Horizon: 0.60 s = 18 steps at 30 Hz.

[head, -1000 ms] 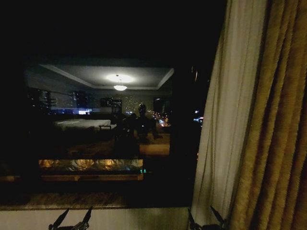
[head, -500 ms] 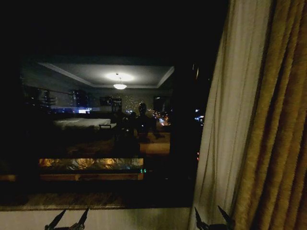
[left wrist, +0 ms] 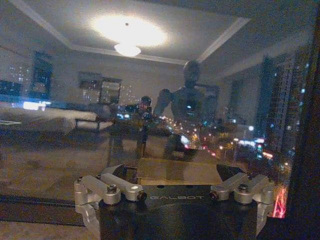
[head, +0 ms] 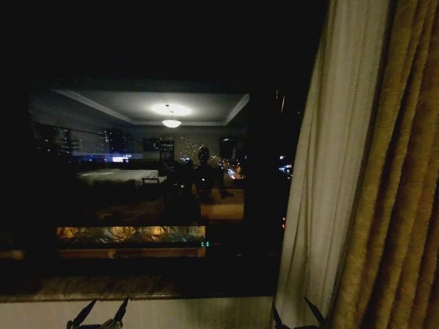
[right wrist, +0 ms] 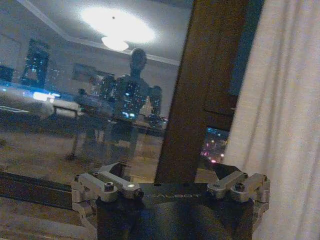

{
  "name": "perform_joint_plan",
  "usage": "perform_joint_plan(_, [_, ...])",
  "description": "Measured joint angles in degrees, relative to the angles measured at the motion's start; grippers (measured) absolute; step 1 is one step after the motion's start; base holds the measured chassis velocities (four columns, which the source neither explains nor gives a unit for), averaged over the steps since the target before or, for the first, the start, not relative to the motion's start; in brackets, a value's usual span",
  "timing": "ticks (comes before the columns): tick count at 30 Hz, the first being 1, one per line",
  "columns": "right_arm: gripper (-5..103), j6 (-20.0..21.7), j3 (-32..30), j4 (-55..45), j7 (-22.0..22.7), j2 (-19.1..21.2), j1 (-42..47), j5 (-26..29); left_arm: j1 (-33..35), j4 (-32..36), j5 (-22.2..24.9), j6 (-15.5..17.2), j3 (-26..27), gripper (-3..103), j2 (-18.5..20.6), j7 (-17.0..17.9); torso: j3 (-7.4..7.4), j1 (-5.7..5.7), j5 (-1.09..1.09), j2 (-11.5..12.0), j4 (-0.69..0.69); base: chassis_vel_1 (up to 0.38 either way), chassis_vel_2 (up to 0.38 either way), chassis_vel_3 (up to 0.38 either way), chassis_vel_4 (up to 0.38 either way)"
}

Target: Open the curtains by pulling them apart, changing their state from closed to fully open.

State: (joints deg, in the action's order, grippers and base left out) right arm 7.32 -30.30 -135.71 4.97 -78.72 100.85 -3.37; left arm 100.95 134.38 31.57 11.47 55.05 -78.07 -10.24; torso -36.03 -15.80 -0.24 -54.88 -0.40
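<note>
The sheer off-white curtain (head: 336,171) hangs bunched at the right edge of the window (head: 151,178), hard against the golden-brown drape (head: 401,178), and the dark glass to its left stands bare, reflecting the room and its ceiling lamp (head: 171,123). By that showing the right side looks nearly fully drawn back; no left panel shows, so the other side cannot be judged. The right gripper (head: 298,317) sits low at the sill (head: 137,288), just at the foot of the sheer panel, its fingers spread and holding nothing; in the right wrist view the gripper (right wrist: 172,187) faces the wooden window frame (right wrist: 205,90) with the fabric (right wrist: 285,115) close beside it. To finish well, it probably wants to close on a fold near the panel's inner edge and sweep outward toward the drape, keeping the pull level so the cloth slides, not stretches. The left gripper (head: 101,317) waits near the sill's left part, fingers likewise spread and empty, facing the glass. Compared with half a second ago, the right gripper has sunk and shifted a little leftward, while the curtain's edge hangs much the same.
</note>
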Motion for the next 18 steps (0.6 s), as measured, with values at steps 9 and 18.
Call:
perform_joint_plan(9, [100,-0.94,0.59,-0.44,0.04,0.0,0.52,-1.19,-0.14,0.47,-0.07,-0.08,-0.03,100,-0.25,-0.07,0.0,0.0,-0.02,0.0,0.0,0.211,0.194,-0.198,-0.216])
perform_joint_plan(18, [100,-2.12,1.52,-0.44,0.06,0.0,1.29,-2.23,0.26,0.68,-0.12,-0.25,0.11,100,-0.49,-0.1,0.0,0.0,0.01,0.0,0.0,0.232,0.232,-0.227,-0.224])
